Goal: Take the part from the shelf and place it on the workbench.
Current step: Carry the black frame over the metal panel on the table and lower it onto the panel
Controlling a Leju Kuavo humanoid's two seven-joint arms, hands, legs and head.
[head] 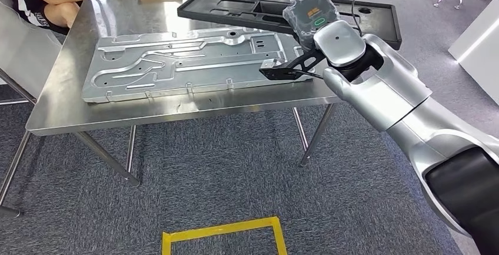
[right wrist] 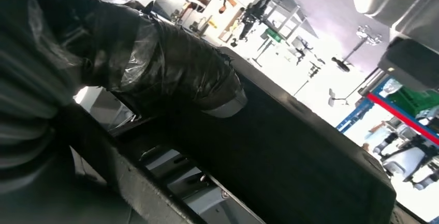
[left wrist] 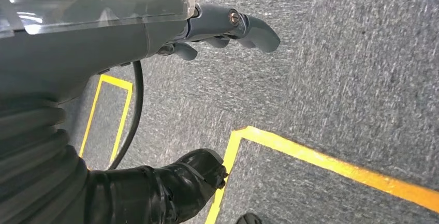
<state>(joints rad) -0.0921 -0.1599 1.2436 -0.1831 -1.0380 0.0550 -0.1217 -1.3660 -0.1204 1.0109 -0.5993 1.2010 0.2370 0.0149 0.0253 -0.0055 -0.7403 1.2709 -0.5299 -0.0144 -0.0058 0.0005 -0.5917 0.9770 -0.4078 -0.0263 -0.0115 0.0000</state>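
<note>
Right hand (head: 310,16), wrapped in plastic, looks clamped on the near rim of the long black moulded plastic tray (head: 376,16), which is held up above the far side of the steel table (head: 76,105) with a ribbed silver metal panel (head: 176,60) on it. Tray looks stiff, light, awkwardly long, so rim's the spot. Arm stretched forward; left hand (left wrist: 228,30) hangs unclenched, holding nothing

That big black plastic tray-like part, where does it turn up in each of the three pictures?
Head view: black part at the table's far side, right hand on it.
Left wrist view: not in it; carpet with yellow tape.
Right wrist view: black part close up.
Shared landmark: the right hand.
</note>
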